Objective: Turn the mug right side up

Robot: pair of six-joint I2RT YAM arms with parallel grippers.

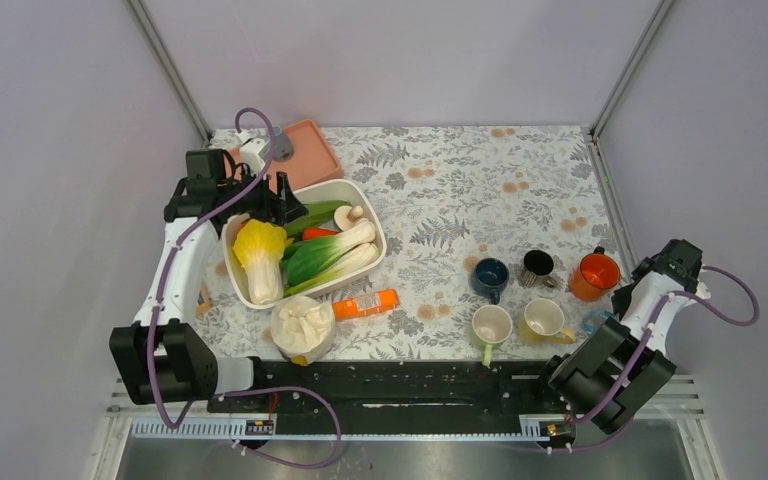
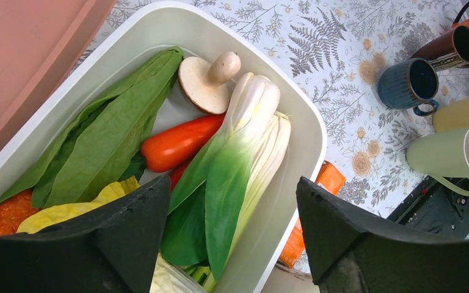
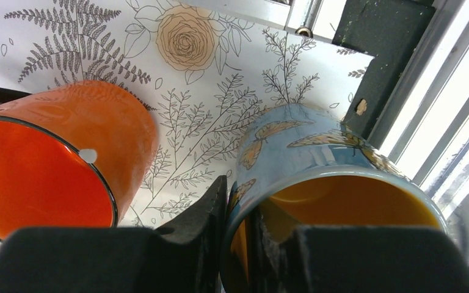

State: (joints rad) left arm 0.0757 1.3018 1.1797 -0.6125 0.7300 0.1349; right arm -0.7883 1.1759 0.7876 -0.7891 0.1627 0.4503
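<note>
The mug [image 3: 317,152] is light blue with butterflies and a yellow inside. Its mouth faces my right wrist camera. My right gripper [image 3: 239,207] is shut on its rim, one finger outside the wall and one inside. In the top view the mug [image 1: 594,321] sits at the near right, by the table edge, partly hidden under the right gripper [image 1: 615,310]. An orange mug [image 3: 67,159] stands close behind it. My left gripper [image 2: 233,183] hangs open over the white tub [image 2: 305,116] of vegetables, holding nothing.
Upright mugs stand in a group: orange [image 1: 596,274], dark brown [image 1: 538,265], navy [image 1: 490,276], green [image 1: 491,326], yellow [image 1: 543,320]. An orange packet [image 1: 365,303] and a white bundle [image 1: 302,328] lie near the tub [image 1: 375,225]. A pink tray [image 1: 305,150] sits at the back left.
</note>
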